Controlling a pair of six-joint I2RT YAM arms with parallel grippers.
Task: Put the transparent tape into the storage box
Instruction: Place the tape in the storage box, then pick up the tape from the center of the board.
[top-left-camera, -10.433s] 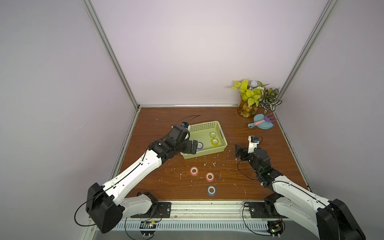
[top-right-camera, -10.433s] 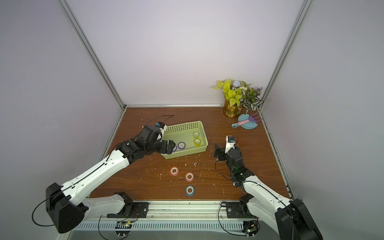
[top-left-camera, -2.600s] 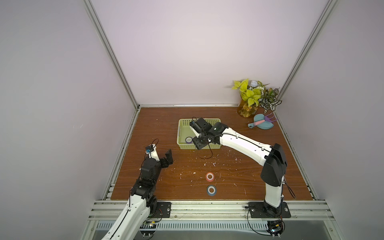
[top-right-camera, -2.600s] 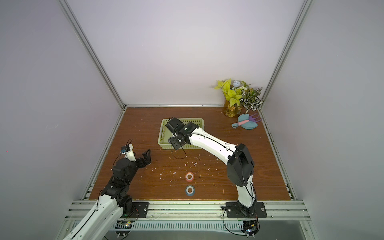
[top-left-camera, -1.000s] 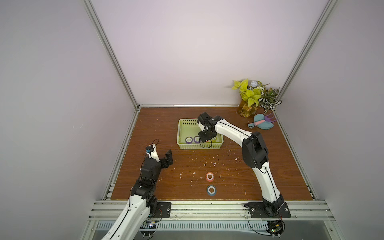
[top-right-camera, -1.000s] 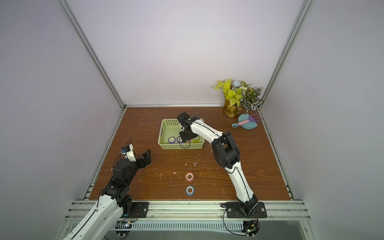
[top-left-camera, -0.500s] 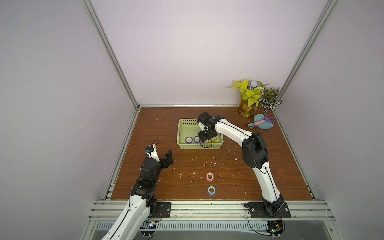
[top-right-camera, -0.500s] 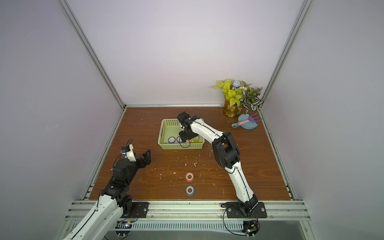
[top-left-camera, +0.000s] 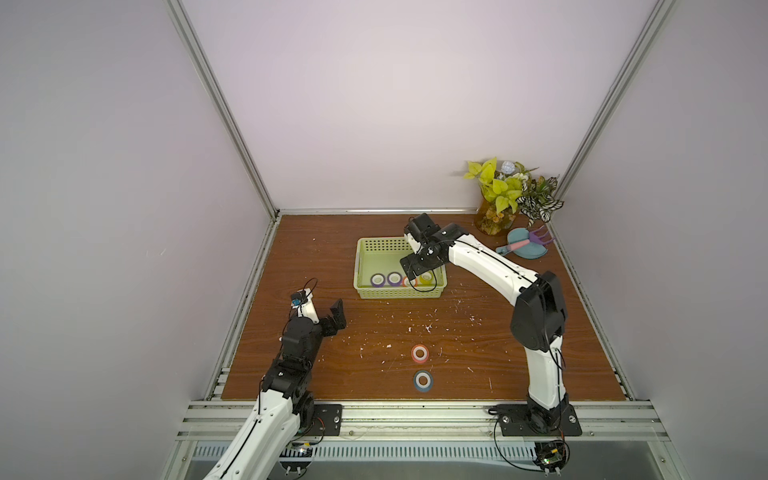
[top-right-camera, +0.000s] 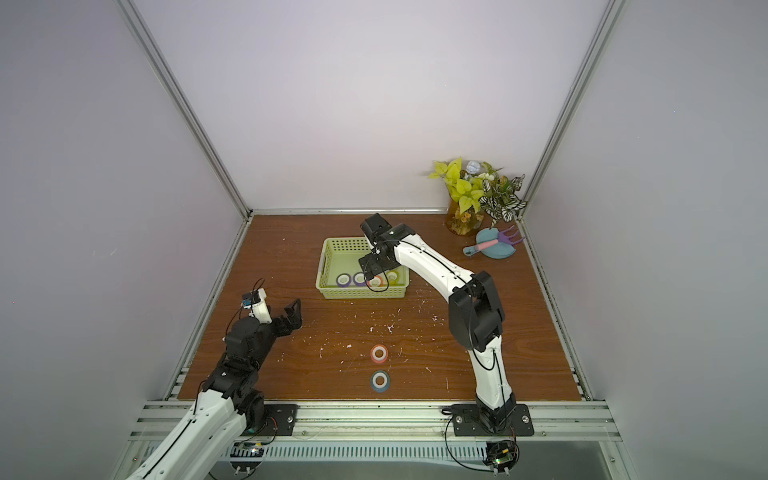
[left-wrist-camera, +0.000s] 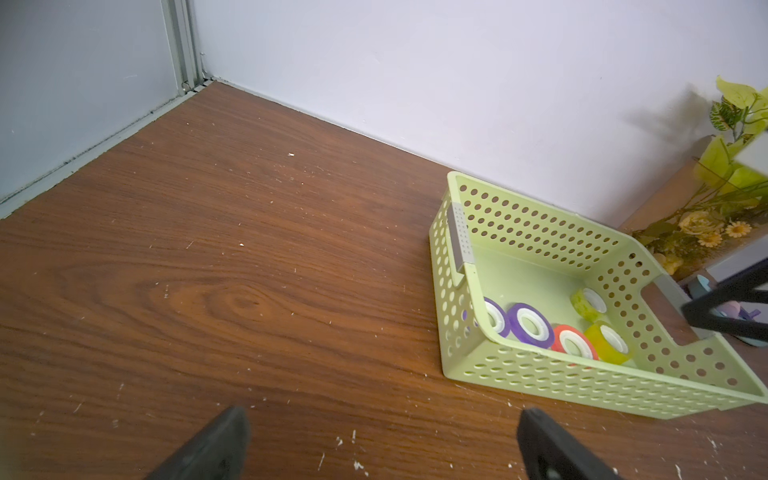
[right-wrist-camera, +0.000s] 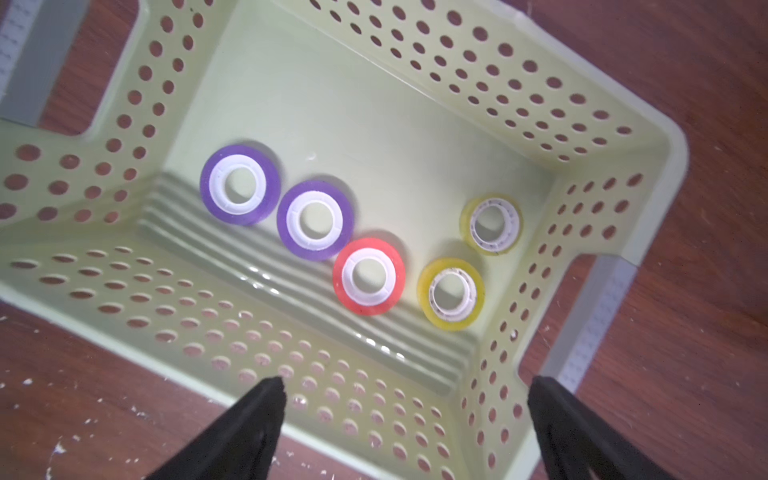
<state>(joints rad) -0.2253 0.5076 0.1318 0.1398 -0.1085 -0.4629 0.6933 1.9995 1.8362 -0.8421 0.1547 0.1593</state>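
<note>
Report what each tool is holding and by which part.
Nothing is held. The right tool hangs open above the storage box, with five rolls lying loose inside; the left tool is open over the table.

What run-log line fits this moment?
right gripper open above storage box | left gripper open | five rolls boxed | orange-red roll, blue roll on table

storage box (top-left-camera: 382, 259): pale green, perforated | five tape rolls (right-wrist-camera: 368, 309) inside | orange-red roll (top-left-camera: 413, 353), blue roll (top-left-camera: 423, 387): outside, flat, apart
</note>
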